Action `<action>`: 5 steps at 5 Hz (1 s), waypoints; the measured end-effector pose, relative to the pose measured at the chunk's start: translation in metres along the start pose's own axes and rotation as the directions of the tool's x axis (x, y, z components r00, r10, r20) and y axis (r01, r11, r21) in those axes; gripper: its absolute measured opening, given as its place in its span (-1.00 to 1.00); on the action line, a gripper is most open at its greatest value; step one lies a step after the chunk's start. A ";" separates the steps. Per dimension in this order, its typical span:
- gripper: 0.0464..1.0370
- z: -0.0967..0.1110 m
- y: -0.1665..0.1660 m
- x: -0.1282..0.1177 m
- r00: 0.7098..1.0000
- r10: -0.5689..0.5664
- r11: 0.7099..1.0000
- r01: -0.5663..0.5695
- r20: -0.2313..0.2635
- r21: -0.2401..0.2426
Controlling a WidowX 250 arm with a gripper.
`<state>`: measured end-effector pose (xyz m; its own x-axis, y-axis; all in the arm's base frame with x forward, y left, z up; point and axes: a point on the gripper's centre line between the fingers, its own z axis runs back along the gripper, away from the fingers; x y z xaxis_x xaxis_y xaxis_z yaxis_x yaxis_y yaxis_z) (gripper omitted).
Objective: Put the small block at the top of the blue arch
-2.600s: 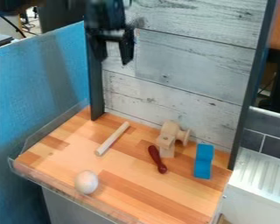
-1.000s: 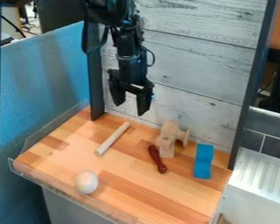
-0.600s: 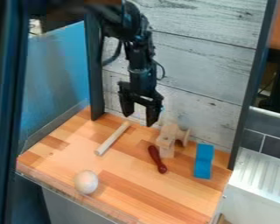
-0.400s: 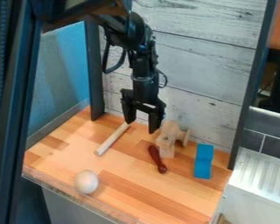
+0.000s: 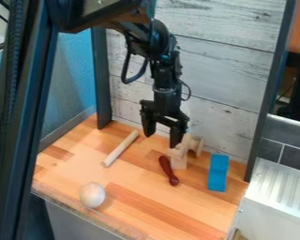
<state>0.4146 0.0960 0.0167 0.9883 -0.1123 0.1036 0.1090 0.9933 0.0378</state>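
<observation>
My gripper [image 5: 162, 137] hangs open, with nothing between its fingers, over the back of the wooden table, up and to the left of the light wooden pieces. Those pieces [image 5: 179, 155] stand clustered near the back wall, one of them like a small block and one like a spool; the gripper's right finger partly covers their top. The blue arch [image 5: 218, 172] lies at the right of the table, apart from them. I cannot tell which wooden piece is the small block.
A dark red pin-shaped object [image 5: 168, 170] lies in front of the wooden pieces. A wooden rod [image 5: 120, 148] is at the back left, and a pale egg-like ball [image 5: 92, 195] at the front left. The panelled wall [image 5: 224, 79] rises behind the table [image 5: 140, 206].
From the top of the view, my gripper has come down and to the right, up to the wooden pieces. More of the arm shows at the upper left. The objects have stayed in place.
</observation>
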 end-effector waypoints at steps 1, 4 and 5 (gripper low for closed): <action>0.93 -0.001 -0.006 0.006 1.000 0.015 1.000 -0.015 0.024 0.004; 0.92 -0.022 -0.012 0.008 0.989 0.142 0.990 -0.142 0.033 -0.025; 0.92 -0.023 -0.013 0.010 0.983 0.181 0.983 -0.180 0.040 -0.036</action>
<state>0.4254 0.0826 -0.0061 0.9866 0.0687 0.1479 -0.0669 0.9976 -0.0172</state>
